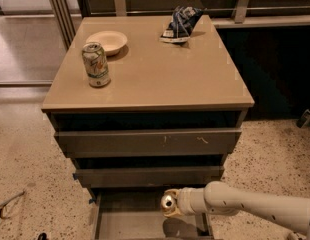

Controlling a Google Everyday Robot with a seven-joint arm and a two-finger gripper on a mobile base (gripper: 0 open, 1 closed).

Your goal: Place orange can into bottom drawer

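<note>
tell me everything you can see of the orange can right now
The orange can is a slim metal can seen mostly end-on: its shiny top faces the camera, with a sliver of orange side at the lower edge. It is tipped sideways, gripped by the end effector, and hangs over the grey floor of the open bottom drawer, apart from it.

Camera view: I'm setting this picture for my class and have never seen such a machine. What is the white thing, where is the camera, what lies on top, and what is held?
The white tube at lower right is a robot's single arm. Its gripper, a two-finger clamp, holds the orange can, silver top facing us, over the open bottom drawer. The one camera looks down at the cabinet's front; where it is mounted is not known. On the cabinet top are a white-and-green can, a pale bowl and a crumpled blue bag.
</note>
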